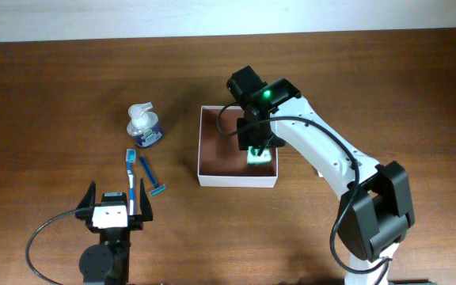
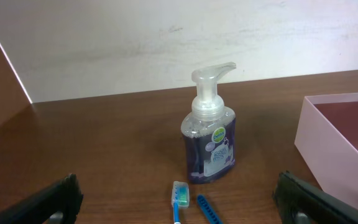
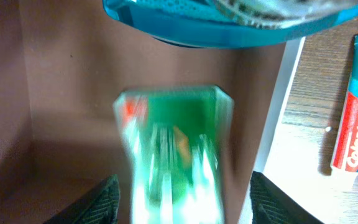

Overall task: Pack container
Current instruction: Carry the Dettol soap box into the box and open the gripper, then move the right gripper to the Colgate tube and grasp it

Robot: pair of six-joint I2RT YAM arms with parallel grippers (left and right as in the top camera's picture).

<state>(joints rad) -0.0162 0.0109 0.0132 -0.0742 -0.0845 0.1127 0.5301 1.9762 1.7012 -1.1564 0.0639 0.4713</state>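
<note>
The container is a square shallow white box with a reddish-brown inside, at mid-table. My right gripper hangs over its right half, jaws open. A green and white packet is dropping into the box between the spread fingers, blurred in the right wrist view, where the gripper does not touch it. A teal bottle sits at the box's far side. My left gripper is open and empty near the front edge, in front of a blue toothbrush.
A foam soap pump bottle stands left of the container, also in the left wrist view. A blue razor lies beside the toothbrush. A Colgate toothpaste tube lies on the table just outside the container's right wall.
</note>
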